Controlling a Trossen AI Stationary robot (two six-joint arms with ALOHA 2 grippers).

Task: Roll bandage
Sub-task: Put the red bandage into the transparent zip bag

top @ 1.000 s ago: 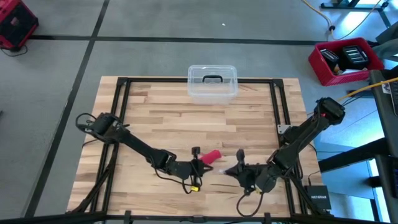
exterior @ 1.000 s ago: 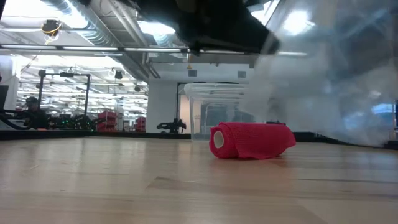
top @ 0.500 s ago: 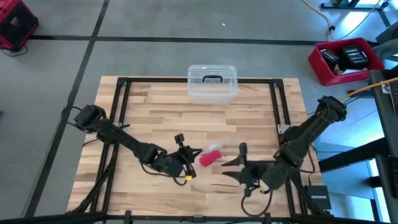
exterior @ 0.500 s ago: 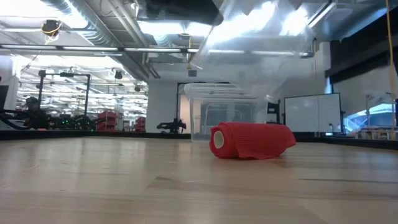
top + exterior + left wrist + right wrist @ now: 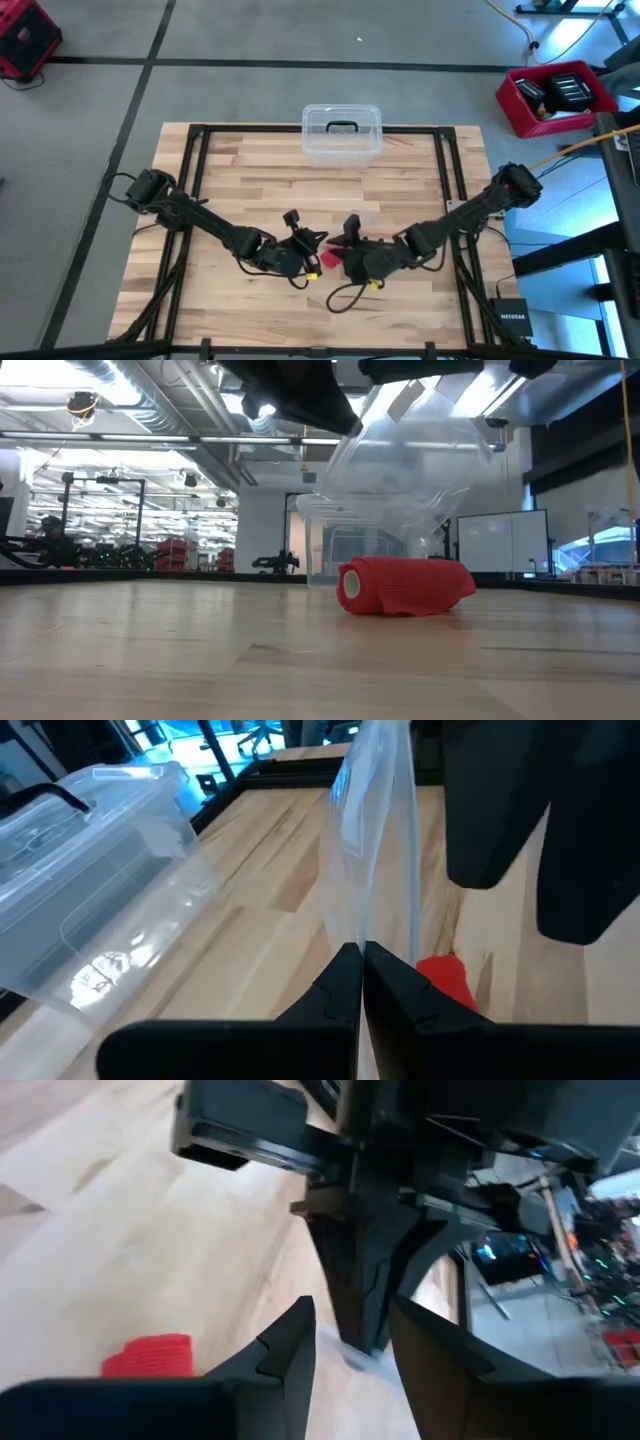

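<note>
The red bandage roll (image 5: 405, 586) lies on its side on the wooden table, touched by no gripper; it also shows in the high view (image 5: 328, 259). My left gripper (image 5: 361, 970) is shut on the crinkled clear plastic wrapper (image 5: 400, 470), which is held in the air above the roll. My right gripper (image 5: 352, 1342) is open, and its fingers both stand to the right of my left gripper's fingertips and the wrapper. I cannot tell whether it touches the wrapper. In the high view the two grippers meet near the table's near middle, left (image 5: 312, 243) and right (image 5: 345, 243). My left gripper pinches the clear wrapper's edge (image 5: 362, 935) between its two shut fingertips. The wrapper stands away from the fingers as a loose crinkled sheet (image 5: 378, 830), lifted clear of the table and the roll.
A clear plastic box with a dark handle (image 5: 342, 133) stands at the table's far edge, middle. Dark frame rails (image 5: 196, 160) run along the table's sides. A red bin (image 5: 556, 96) sits on the floor beyond the far right corner.
My right gripper has gone toward the table's left edge, up to my left gripper and the wrapper. My left gripper has drawn a little toward the left with the wrapper, which now hangs over the roll. The red roll has stayed where it was.
</note>
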